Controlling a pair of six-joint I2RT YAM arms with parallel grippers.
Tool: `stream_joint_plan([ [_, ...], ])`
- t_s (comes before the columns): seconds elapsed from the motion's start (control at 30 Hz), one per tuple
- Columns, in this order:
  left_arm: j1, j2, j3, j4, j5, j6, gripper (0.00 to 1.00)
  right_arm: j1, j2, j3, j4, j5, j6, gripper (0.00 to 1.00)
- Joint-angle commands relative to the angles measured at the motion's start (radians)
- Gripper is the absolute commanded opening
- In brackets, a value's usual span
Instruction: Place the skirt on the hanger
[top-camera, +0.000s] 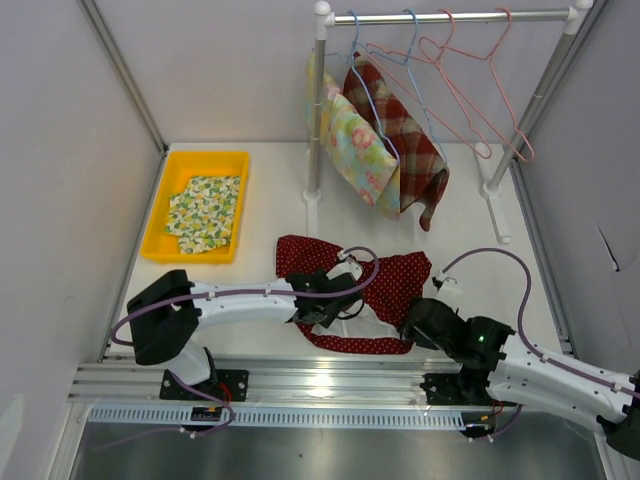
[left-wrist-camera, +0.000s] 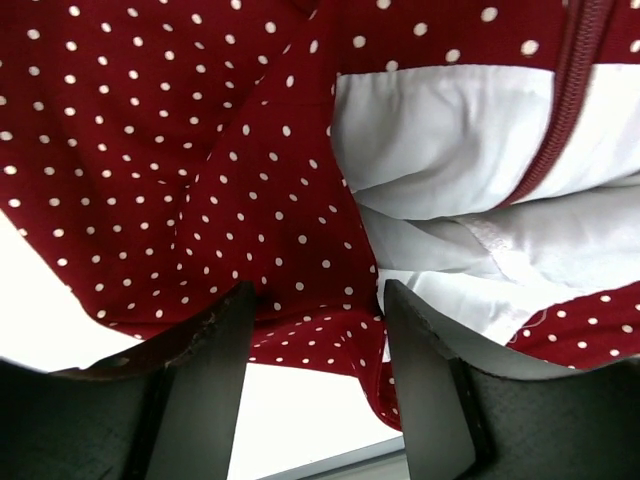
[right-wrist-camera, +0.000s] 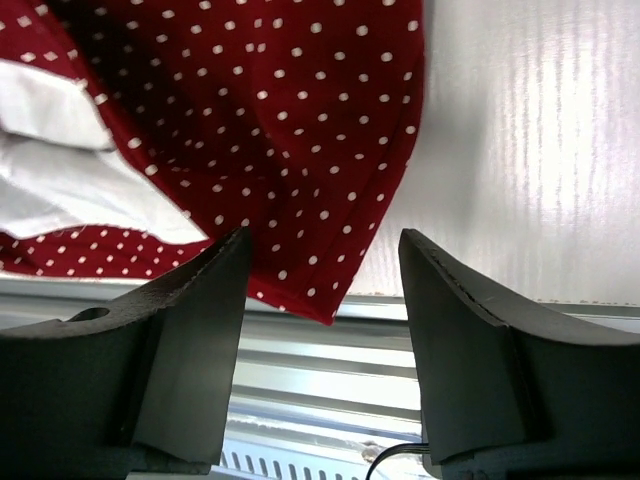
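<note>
At the lower centre of the overhead frame, the right gripper and left gripper sit at the near hem of the red, white-dotted fabric skirt with white lining. The skirt lies spread on the white table. This placement probably serves a two-point lift.

- Right jaws: wide apart, straddling the skirt's lower corner, gripping nothing.
- Left jaws: moderately apart, with a fold of dotted cloth between them, not clamped.

Toward the upper right, the pink wire hangers hang unloaded on the white rail, well apart from the skirt.
</note>
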Motion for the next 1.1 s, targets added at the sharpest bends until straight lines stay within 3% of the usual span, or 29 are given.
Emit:
stream_joint_plan([
  [0.0,-0.003,-0.006,0.011,-0.030,-0.066,-0.005,0.54,0.039,-0.050,0.025,-0.025,0.082,0.055,0.66],
  [0.3,-0.003,-0.040,-0.013,-0.041,-0.081,-0.028,0.13,0.151,-0.053,0.045,-0.037,0.131,0.081,0.68],
  [0.47,0.003,-0.044,-0.023,-0.033,-0.066,-0.028,0.00,0.223,0.007,0.036,-0.038,0.160,0.134,0.70],
  [0.53,0.003,-0.046,-0.026,-0.032,-0.060,-0.031,0.01,0.231,0.045,0.029,-0.040,0.160,0.160,0.70],
  [0.73,0.006,-0.083,-0.039,-0.047,-0.060,-0.048,0.00,0.234,0.105,0.023,-0.065,0.192,0.223,0.54],
  [0.83,0.009,-0.118,-0.055,-0.059,-0.057,-0.060,0.00,0.233,0.108,0.026,-0.057,0.238,0.226,0.40],
  [0.9,0.011,-0.145,-0.072,-0.070,-0.060,-0.075,0.00,0.233,0.110,0.041,-0.045,0.267,0.205,0.21],
  [0.93,0.011,-0.146,-0.072,-0.078,-0.063,-0.075,0.00,0.230,0.110,0.042,-0.045,0.277,0.205,0.21],
  [0.97,0.011,-0.168,-0.070,-0.087,-0.064,-0.081,0.00,0.227,0.113,0.051,-0.043,0.284,0.199,0.11],
  [1.07,0.012,-0.217,-0.069,-0.118,-0.081,-0.097,0.00,0.223,0.120,0.117,-0.086,0.326,0.170,0.00],
])
